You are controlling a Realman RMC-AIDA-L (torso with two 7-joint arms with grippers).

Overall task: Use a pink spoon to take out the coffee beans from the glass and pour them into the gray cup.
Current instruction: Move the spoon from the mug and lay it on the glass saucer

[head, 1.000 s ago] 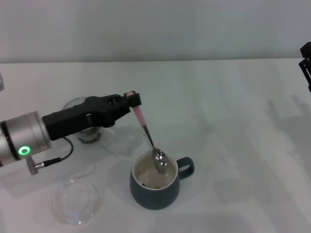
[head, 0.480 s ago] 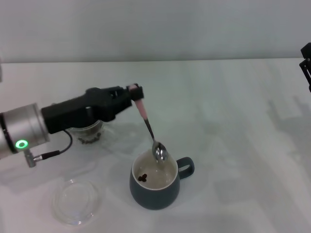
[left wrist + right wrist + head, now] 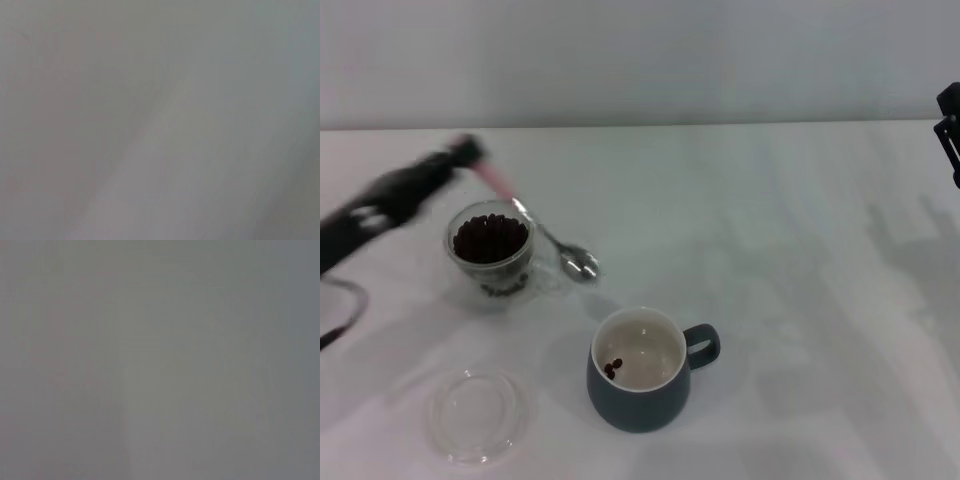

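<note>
One pink spoon is held by its handle in the left gripper, which is blurred at the counter's left, its metal bowl hanging beside the one glass, which is filled with a heap of coffee beans. One gray cup is set nearer the front, well apart from the glass, with about three beans seen on its cream inside, and one clear glass saucer is laid on the counter to its left. No writing or brand can be read anywhere, and only a dark edge of the right gripper is seen at the far right, its jaws' state not discernible.
</note>
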